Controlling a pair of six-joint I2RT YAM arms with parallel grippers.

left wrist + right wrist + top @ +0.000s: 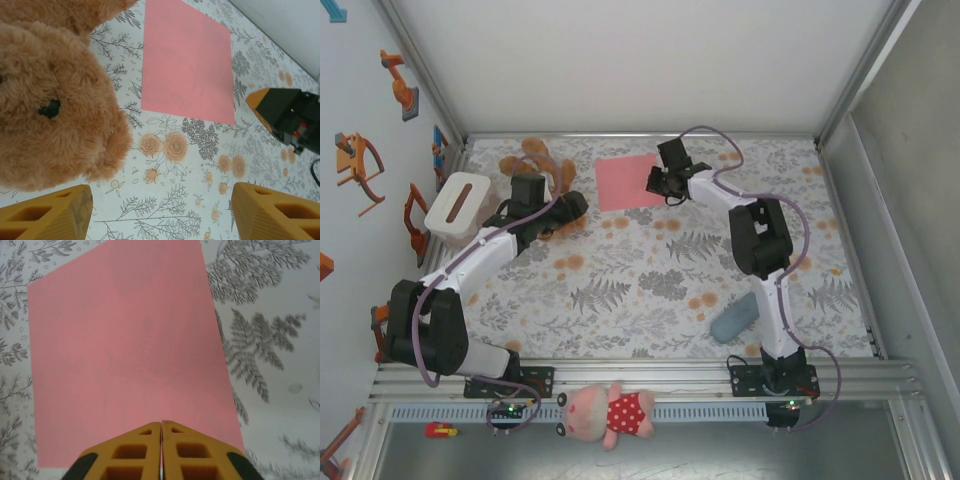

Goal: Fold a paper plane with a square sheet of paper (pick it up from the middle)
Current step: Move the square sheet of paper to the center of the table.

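Floral-print tablecloth (650, 290) under smooth, flat square sheet of paper (625, 182)

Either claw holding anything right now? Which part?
Left claw open, empty. Right claw shut at edge of the square sheet of paper; sheet flat, pinch cannot be told.

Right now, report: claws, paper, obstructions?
Right claw shut at edge of flat salmon-pink square paper sheet. Left claw open, empty, beside fluffy brown teddy bear. Sheet unfolded.
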